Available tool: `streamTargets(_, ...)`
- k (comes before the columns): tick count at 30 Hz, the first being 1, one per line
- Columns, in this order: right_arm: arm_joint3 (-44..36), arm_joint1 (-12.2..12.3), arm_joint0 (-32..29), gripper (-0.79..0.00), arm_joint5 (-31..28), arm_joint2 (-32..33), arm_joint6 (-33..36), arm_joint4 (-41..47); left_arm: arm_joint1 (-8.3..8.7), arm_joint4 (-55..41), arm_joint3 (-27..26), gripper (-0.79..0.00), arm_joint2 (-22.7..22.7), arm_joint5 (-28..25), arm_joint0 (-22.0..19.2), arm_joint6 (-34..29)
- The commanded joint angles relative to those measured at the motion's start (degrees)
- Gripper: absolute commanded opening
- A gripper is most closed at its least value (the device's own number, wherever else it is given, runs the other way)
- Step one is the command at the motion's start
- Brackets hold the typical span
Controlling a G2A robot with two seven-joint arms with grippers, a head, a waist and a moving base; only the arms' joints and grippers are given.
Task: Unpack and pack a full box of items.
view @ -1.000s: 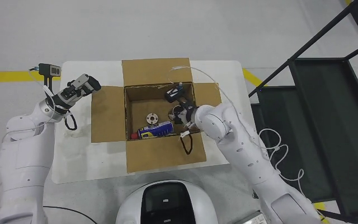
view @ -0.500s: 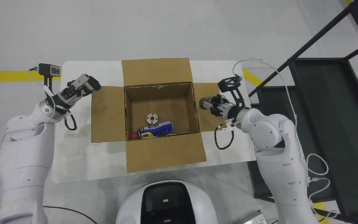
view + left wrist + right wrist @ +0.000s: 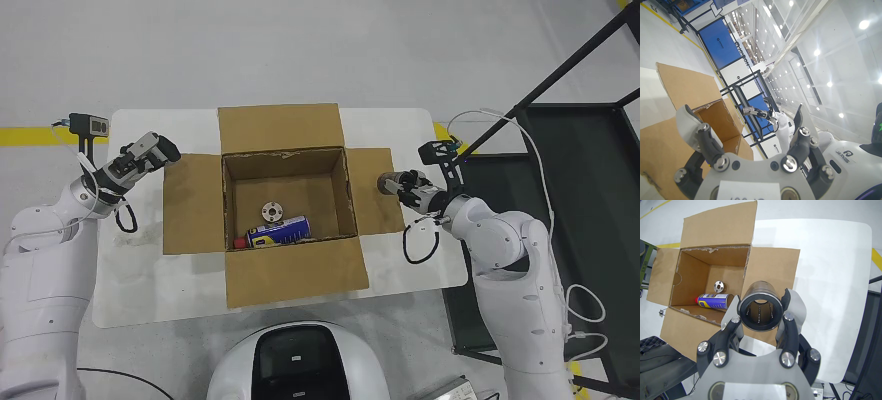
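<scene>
Clenched on a steel linear bearing (image 3: 761, 311), the jaws of the right gripper (image 3: 762, 296) have lifted it clear. A second ago they were down inside the box (image 3: 694, 262); now they hover over its right-hand flap (image 3: 772, 262), above the table (image 3: 829, 256). Beyond, a blue spray can (image 3: 714, 301) lies along the robot-side wall, with a round flange (image 3: 719, 286) just beside it. Farthest off, the left gripper (image 3: 163, 150) hangs released past the left flap. By my judgement, two items remain to unpack.

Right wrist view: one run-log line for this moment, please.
right pincer: shut on linear bearing, above cardboard box flap | left pincer: open, empty, beside box | in box: spray can, flange
</scene>
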Motion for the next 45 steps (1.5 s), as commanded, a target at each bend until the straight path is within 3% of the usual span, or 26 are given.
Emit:
streamTargets(1, 0.0, 0.0, 0.0, -0.785, 0.0, 0.0, 0.0, 0.0, 0.0, 0.0, 0.0, 0.0, 0.0, 0.0, 0.0, 0.0)
streamTargets(8, 0.09, 0.06, -0.15, -0.785, -0.01, 0.36, -0.81, -0.69, 0.0, 0.0, 0.0, 0.0, 0.0, 0.0, 0.0, 0.0)
streamTargets(11, 1.35, 0.6, -0.92, -0.785, -0.63, 3.82, -2.22, -3.43, 0.0, 0.0, 0.0, 0.0, 0.0, 0.0, 0.0, 0.0)
streamTargets(17, 10.76, 1.57, 1.71, -0.785, -0.6, 8.12, -4.79, -9.48, 0.0, 0.0, 0.0, 0.0, 0.0, 0.0, 0.0, 0.0)
streamTargets(29, 40.92, 1.48, 16.58, -0.785, 0.39, -0.92, -11.29, -15.53, 0.0, 0.0, 0.0, 0.0, 0.0, 0.0, 0.0, 0.0)
streamTargets(43, 55.06, 0.97, 23.72, -0.785, 2.36, -6.6, -13.75, -18.11, 0.0, 0.0, 0.0, 0.0, 0.0, 0.0, 0.0, 0.0)
streamTargets(44, 55.84, 0.99, 24.15, -0.502, 2.59, -6.77, -13.71, -18.36, 0.0, 0.0, 0.0, 0.0, 0.0, 0.0, 0.0, 0.0)
streamTargets(45, 56.73, 1.01, 24.62, -0.268, 3.07, -6.9, -13.53, -18.66, 0.0, 0.0, 0.0, 0.0, 0.0, 0.0, 0.0, 0.0)
